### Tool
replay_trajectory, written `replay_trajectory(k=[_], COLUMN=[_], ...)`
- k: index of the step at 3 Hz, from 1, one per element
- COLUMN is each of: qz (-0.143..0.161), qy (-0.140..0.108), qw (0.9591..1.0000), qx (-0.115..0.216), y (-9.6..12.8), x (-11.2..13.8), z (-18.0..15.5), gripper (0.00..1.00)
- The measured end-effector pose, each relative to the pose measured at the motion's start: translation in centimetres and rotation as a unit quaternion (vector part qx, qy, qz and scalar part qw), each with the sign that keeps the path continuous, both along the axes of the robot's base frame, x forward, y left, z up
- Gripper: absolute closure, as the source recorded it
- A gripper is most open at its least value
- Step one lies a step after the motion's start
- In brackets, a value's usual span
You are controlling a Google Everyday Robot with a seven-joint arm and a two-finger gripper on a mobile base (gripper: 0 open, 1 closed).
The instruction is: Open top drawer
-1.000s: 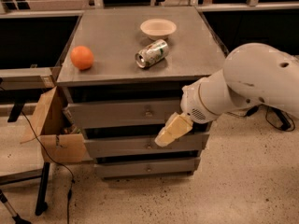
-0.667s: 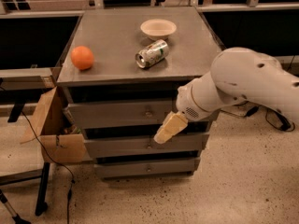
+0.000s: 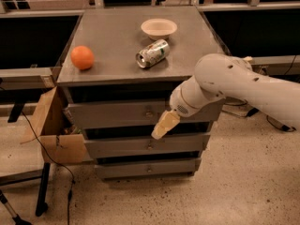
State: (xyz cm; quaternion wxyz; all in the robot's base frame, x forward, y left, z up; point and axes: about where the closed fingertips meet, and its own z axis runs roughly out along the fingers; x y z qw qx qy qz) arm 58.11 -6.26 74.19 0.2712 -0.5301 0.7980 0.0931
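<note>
Hovering my gripper [image 3: 165, 124] just right of and below the brass knob [image 3: 149, 112] of the top drawer [image 3: 112, 114], which sits directly under the cabinet top [image 3: 112, 39]; it is open and grips nothing.

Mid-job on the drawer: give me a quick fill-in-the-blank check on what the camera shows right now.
1. The tool hangs just below and right of the top drawer and its brass ____.
2. The can lies on its ____ on the cabinet.
3. In the camera view, the orange sits to the ____ of the can.
4. The cabinet has ____ drawer fronts.
Missing words: knob; side; left; three.
</note>
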Motion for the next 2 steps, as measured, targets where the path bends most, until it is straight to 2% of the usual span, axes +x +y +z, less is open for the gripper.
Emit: replay_trajectory(k=[1,2], qz=[-0.004,-0.007], qy=[0.003,-0.005], qw=[1.0000,0.9998], qx=[0.002,0.018], y=[0.2,0.5], x=[2.6,4.6], z=[-1.7,-2.4], gripper=[0.00,0.00])
